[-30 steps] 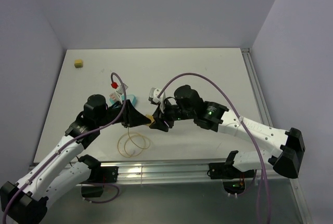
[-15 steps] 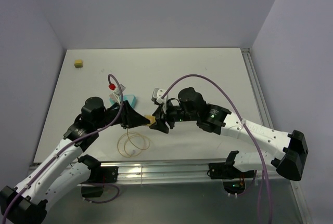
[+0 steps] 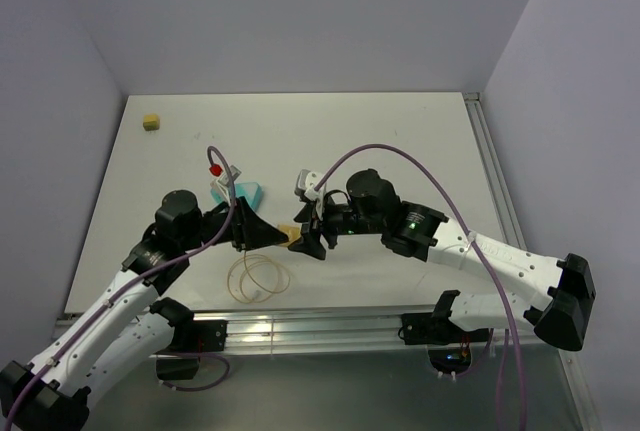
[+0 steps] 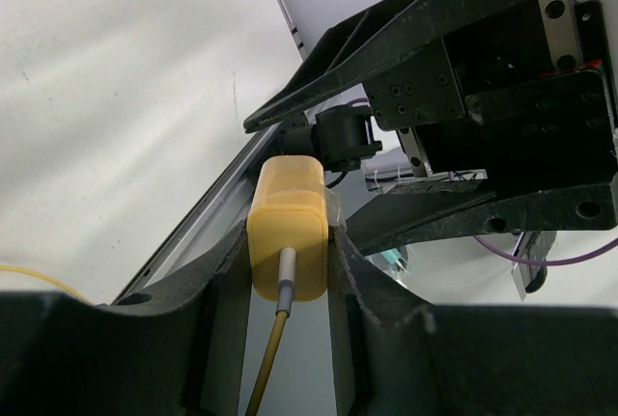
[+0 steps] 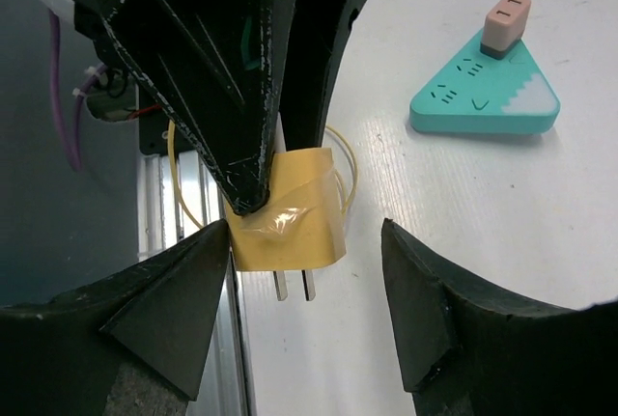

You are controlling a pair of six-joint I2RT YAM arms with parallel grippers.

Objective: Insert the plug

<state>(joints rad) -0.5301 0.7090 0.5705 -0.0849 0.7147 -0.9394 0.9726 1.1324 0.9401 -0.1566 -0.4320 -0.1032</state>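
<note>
The plug (image 4: 288, 242) is a small yellow block with a thin yellow cable out of its back. My left gripper (image 4: 288, 235) is shut on it, one finger on each side. In the right wrist view the plug (image 5: 288, 223) hangs with two metal prongs pointing down, under the left gripper's black fingers (image 5: 232, 78). My right gripper (image 5: 307, 286) is open, its jaws standing either side of the plug, with a wide gap on the right side. From above, both grippers meet over the table's front middle: left gripper (image 3: 280, 235), plug (image 3: 291, 235), right gripper (image 3: 312, 239).
A teal wedge-shaped socket block (image 5: 483, 96) lies on the table with a pink adapter (image 5: 505, 23) plugged into it; from above the block (image 3: 250, 192) is just behind the grippers. The cable's loop (image 3: 258, 276) lies near the front rail. A yellow cube (image 3: 151, 122) sits far left.
My right gripper has opened and let go of the plug. The left gripper keeps its hold. Both grippers have drifted slightly toward the front edge.
</note>
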